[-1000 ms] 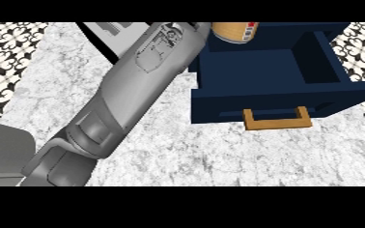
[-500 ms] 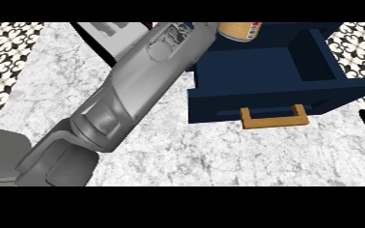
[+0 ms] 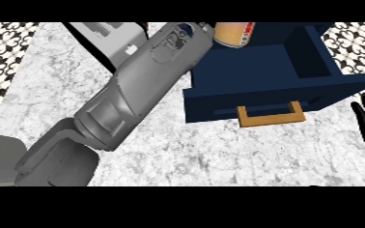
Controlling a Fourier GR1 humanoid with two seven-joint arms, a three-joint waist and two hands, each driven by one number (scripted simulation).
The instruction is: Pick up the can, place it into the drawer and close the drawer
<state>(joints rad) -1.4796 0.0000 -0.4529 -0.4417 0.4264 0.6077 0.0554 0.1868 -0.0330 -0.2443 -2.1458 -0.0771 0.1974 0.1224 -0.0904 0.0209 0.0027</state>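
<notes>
You're looking down on a white marbled surface (image 3: 214, 154) that fills most of the view, w/ a black-and-white patterned strip along its far left and far right edges.

A grey forearm (image 3: 143, 92) crosses it diagonally, from the lower left corner up to the top centre. It comes in at the view's left, so it's the left arm. Its wrist end reaches the top edge, right beside the can. The left hand itself is cut off there, so you can't tell if its fingers are apart, together or wrapped on anything.

The dark blue drawer (image 3: 314, 89) sits pulled out at the right, interior open to you, front panel facing the near side. A tan handle (image 3: 272, 116) hangs on the front panel.

A light grey block (image 3: 118, 43) w/ a dark side lies at the top left, partly hidden behind the forearm.

The can (image 3: 234, 33), orange-tan w/ a red band, shows at the top edge over the drawer's far left corner, just right of the wrist end; whether it touches the drawer floor you can't tell.

A thin dark sliver (image 3: 358, 118) at the right edge may be the right hand; too little shows to be sure.
</notes>
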